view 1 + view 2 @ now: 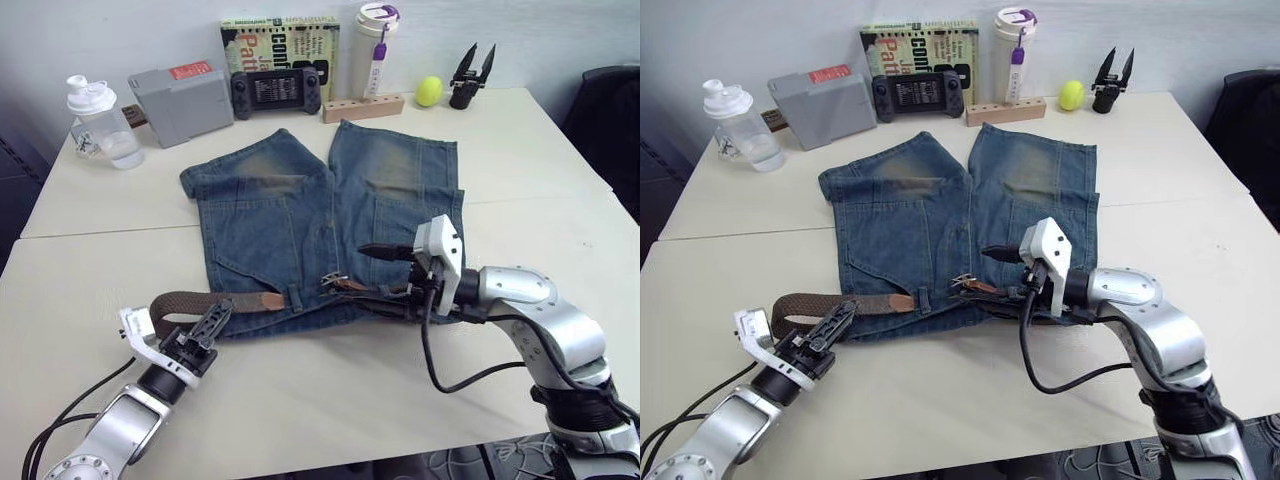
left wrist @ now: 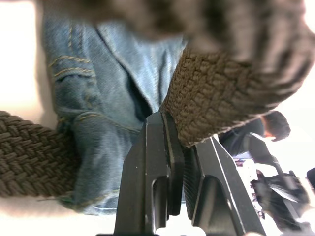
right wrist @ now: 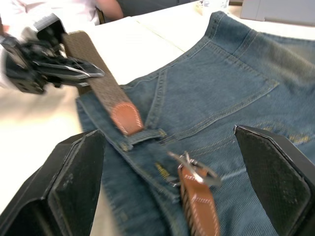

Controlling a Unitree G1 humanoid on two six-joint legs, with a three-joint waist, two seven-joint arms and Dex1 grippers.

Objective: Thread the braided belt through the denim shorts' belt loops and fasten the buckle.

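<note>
Left hand (image 1: 212, 322) pinched tight on the braided belt (image 1: 215, 300), gripping the looped strap just off the waistband's edge of the denim shorts (image 1: 320, 215). Right hand (image 3: 179, 184) spread wide, fingers either side of the buckle (image 3: 197, 172), touching nothing visible. Belt's tan leather tip (image 3: 126, 118) sits at a belt loop (image 3: 142, 136), just ahead of that hand. Left wrist view shows weave clamped between finger pads (image 2: 165, 167); head views show shorts flat on the counter (image 1: 320, 400), legs pointing away.
</note>
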